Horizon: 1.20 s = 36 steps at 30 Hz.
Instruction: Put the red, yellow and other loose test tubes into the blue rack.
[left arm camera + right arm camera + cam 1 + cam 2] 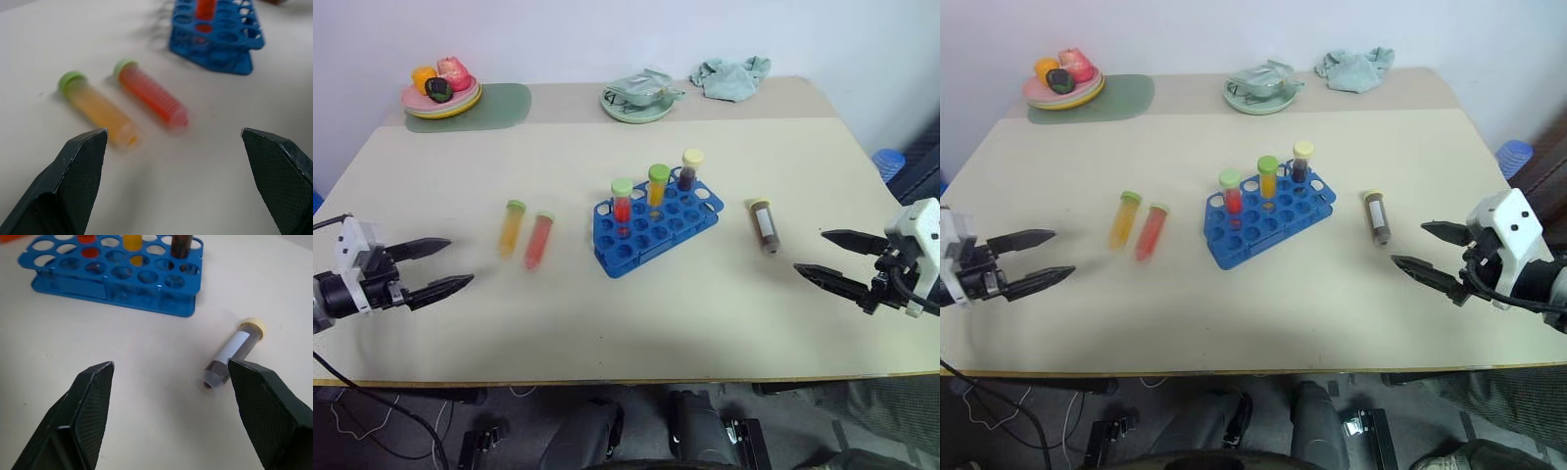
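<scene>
Blurred yellow tube (99,108) and red tube (154,95).

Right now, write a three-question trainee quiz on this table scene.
1. How many tubes stand upright in the blue rack?
2. True or false: the left gripper holds the red tube.
3. Which loose tube lies nearest the right gripper? A) brown tube B) yellow tube C) red tube

Key: 1. Three. 2. False, it is open and apart from it. 3. A.
</scene>
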Tool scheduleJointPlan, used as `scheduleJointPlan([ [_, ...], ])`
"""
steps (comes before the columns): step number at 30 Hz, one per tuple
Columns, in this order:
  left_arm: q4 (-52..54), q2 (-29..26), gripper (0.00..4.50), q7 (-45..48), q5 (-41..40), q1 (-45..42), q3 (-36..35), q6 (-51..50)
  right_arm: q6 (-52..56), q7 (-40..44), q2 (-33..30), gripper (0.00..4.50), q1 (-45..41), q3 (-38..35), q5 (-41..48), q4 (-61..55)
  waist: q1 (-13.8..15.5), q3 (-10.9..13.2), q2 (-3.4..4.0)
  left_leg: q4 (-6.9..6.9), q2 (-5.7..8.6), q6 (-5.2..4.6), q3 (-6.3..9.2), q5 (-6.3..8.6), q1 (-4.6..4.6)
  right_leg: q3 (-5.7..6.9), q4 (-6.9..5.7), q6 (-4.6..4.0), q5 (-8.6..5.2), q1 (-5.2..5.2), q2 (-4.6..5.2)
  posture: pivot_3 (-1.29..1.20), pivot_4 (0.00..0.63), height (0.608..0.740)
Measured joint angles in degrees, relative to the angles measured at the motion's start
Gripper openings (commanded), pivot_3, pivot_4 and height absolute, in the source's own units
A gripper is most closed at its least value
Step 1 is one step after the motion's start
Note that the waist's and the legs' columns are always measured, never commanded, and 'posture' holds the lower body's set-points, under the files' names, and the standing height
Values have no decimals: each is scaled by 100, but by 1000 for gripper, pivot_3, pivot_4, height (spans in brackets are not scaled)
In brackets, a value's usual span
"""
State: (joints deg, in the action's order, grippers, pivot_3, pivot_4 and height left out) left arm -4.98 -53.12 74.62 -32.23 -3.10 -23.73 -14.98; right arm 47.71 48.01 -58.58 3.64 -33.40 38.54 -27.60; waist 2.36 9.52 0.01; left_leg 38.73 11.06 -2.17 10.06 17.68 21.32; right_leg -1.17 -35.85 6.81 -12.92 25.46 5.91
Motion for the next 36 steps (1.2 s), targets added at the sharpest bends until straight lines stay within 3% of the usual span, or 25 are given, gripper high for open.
scheduleJointPlan([
  [8, 1470, 306, 4469, -257, -575, -1184, 950, -942, 815, -564, -154, 3791, -2397, 1715, -203, 1175, -17, 7, 6, 3, -1, -2, -8, -3, 1, -4, -1, -2, 2, 4, 0, 0, 150, 740],
  [11, 1644, 610, 4469, -370, -593, -1624, 1456, -1184, 1392, -845, 41, 3791, -3507, 2541, -515, 2064, -30, 9, 8, 2, -5, -9, -16, -7, 5, -10, -2, -2, 3, 13, -2, 0, 150, 740],
  [18, 1901, 1278, 4469, -633, -321, -2030, 2520, -1330, 1958, -822, 548, 3791, -5194, 3769, -1201, 4197, -17, 13, 5, 2, -5, -11, -26, -7, 16, -16, 3, -1, 5, 24, -2, 0, 150, 740],
  [28, 1971, 1583, 4469, -1134, 323, -2291, 3174, -1402, 1500, -442, 1236, 3791, -6773, 4238, -2179, 7030, -14, 15, 5, 5, -5, -7, -31, -10, 18, -25, -17, 0, 5, 38, -5, 0, 150, 740],
  [36, 2191, 1851, 4469, -1793, 331, -2463, 3244, -2091, 999, -164, 1568, 3791, -7120, 4346, -2820, 8157, -26, 16, 6, 4, -5, -6, -31, -10, 21, -25, -19, -1, 6, 44, -6, 0, 150, 740],
])
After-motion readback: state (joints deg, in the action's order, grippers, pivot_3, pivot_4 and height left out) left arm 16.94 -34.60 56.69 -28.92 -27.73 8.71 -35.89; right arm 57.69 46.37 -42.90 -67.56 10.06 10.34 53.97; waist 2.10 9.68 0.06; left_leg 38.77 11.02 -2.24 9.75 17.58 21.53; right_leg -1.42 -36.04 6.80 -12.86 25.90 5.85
